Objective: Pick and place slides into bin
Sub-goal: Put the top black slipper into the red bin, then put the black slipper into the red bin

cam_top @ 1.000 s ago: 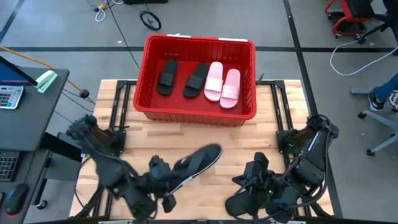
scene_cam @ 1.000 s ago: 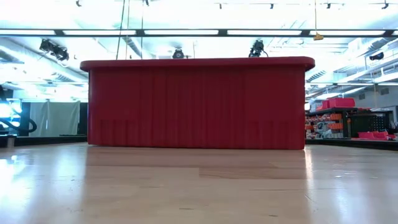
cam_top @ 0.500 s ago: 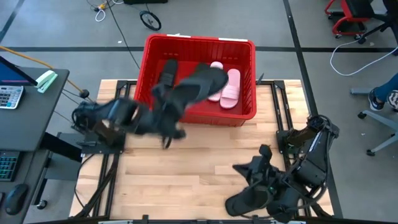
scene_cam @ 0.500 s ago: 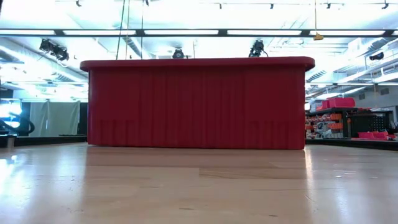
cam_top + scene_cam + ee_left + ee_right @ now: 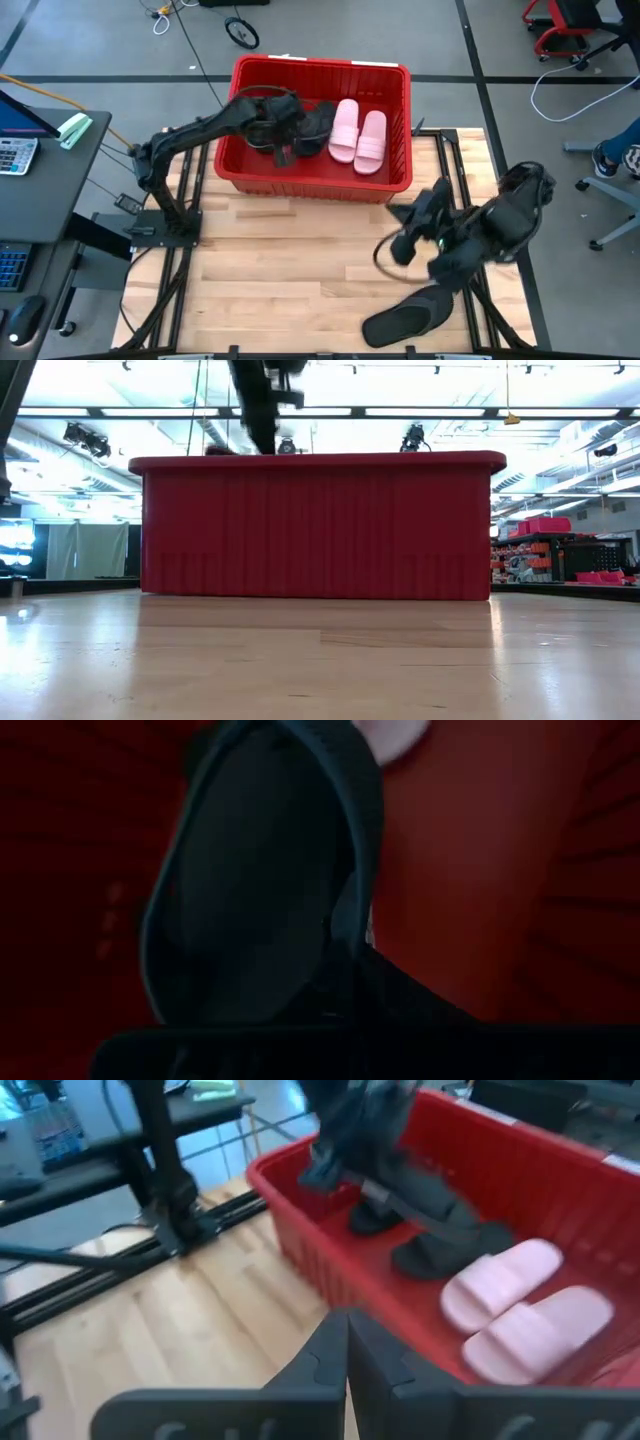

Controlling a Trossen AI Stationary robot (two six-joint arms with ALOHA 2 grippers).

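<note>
The red bin (image 5: 320, 66) stands at the table's far middle. Two pale pink slides (image 5: 357, 135) lie side by side on its floor, and black slides (image 5: 320, 122) lie to their left. My left gripper (image 5: 283, 128) reaches into the bin's left half, shut on a black slide (image 5: 250, 900). Another black slide (image 5: 403, 320) lies flat on the table by the near edge. My right gripper (image 5: 392, 250) hangs shut and empty above the table, on the far side of that slide. My left gripper holds the black slide by its near end (image 5: 335, 955), and the slide's length reaches away from the fingers along their line. The fingers slant down into the bin from its left side. The place of contact is dark, and whether the slide touches the bin floor cannot be told.
The bin's tall front wall (image 5: 320, 525) fills the low view, with my left arm (image 5: 258, 400) above its rim. Bare wood lies between the bin and the near edge. A desk with a keyboard (image 5: 15, 150) stands left of the table.
My left gripper has carried the black slide from the table's near edge up and toward the far edge, over the bin's front rim and down into its left half. My right gripper has risen off the near black slide and gone toward the far edge. That slide stays on the table.
</note>
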